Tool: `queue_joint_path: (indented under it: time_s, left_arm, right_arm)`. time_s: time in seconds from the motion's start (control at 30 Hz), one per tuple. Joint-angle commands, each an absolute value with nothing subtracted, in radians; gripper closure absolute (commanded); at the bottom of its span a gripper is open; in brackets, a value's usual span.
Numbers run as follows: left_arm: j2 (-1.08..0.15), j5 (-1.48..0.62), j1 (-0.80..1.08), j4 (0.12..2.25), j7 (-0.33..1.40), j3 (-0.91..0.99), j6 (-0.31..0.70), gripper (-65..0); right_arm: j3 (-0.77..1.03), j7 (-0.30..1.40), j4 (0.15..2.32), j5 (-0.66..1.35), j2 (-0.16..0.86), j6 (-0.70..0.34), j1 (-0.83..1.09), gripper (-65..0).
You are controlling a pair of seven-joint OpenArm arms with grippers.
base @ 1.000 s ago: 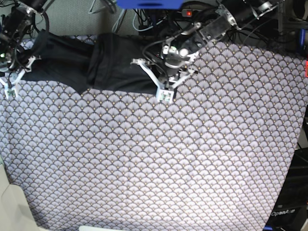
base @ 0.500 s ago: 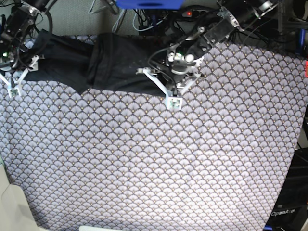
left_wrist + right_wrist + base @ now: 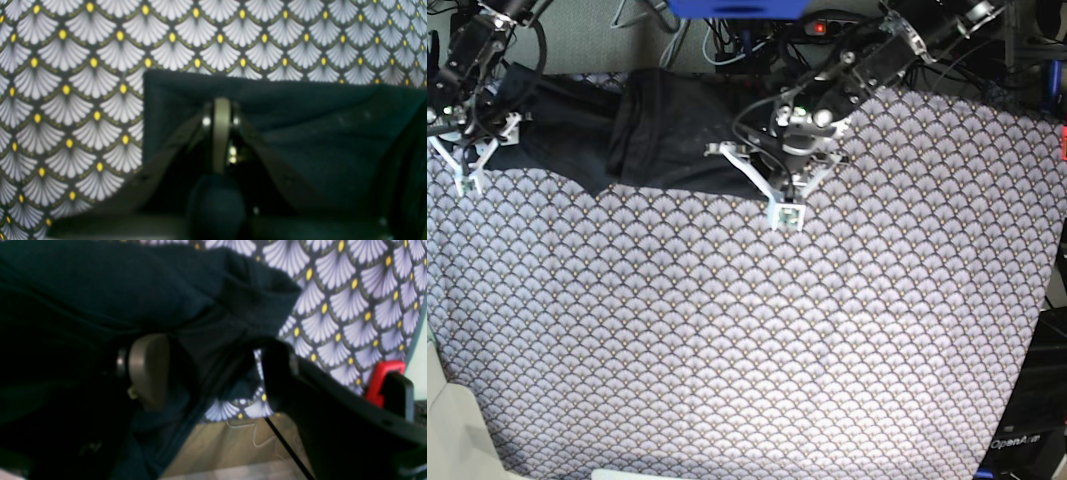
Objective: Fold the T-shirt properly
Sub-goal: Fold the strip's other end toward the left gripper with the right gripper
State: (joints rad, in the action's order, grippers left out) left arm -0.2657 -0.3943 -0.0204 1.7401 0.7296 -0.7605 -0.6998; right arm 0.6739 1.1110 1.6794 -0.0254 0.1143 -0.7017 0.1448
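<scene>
The black T-shirt [image 3: 677, 130] lies bunched along the far edge of the table, with a sleeve end at the far left. My left gripper [image 3: 787, 205] is at the shirt's near hem on the right. In the left wrist view its jaws are together [image 3: 222, 106] and the shirt's cloth [image 3: 317, 140] is gathered round the tips. My right gripper [image 3: 467, 165] is at the sleeve end. In the right wrist view its jaws stand apart [image 3: 213, 363], and dark cloth [image 3: 133, 290] hangs between the pale pad [image 3: 146, 370] and the black finger [image 3: 283, 373].
The purple-grey fan-patterned tablecloth [image 3: 747, 350] covers the table. Cables and a power strip [image 3: 817, 25] crowd the back edge. A red clip [image 3: 383, 376] sits at the table's edge by my right gripper. Beige floor [image 3: 447, 430] shows at the lower left.
My left gripper has moved a little down and right along the hem, then held. My right gripper has moved down and right onto the sleeve end.
</scene>
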Motion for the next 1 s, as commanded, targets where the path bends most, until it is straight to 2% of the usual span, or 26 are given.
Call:
queue_joint_path:
  time_s: [0.0,0.23,0.5,0.6,0.8,0.97]
  left_arm:
    - [-0.263,-0.386,-0.031,1.759,0.716,-0.756,-0.698,0.0]
    - [-0.263,-0.386,-0.03,1.759,0.714,-0.756,-0.698,0.0]
    - [-0.263,-0.386,-0.025,1.759,0.714,-0.756,-0.698,0.0]
    - [-0.263,-0.386,-0.024,1.759,0.714,-0.756,-0.698,0.0]
    - [-0.28,-0.4,-0.007,1.767,0.711,-0.711,-0.698,0.0]
    - [-0.302,-0.464,0.042,1.831,0.708,-0.565,-0.698,0.0]
  right_arm:
    - [0.679,1.095,1.673,-0.022,0.127,-0.698,0.136,-44.1]
    - [0.768,1.033,1.547,-0.022,0.128,-0.698,0.102,-44.1]
    - [0.765,0.99,1.511,-0.024,0.13,-0.698,0.113,-42.6]
    - [0.76,0.99,1.511,-0.024,0.128,-0.698,0.114,-33.1]
    - [0.76,1.0,1.517,-0.025,0.128,-0.698,0.105,0.0]
    - [0.762,0.99,1.577,-0.025,0.128,-0.698,0.111,0.0]
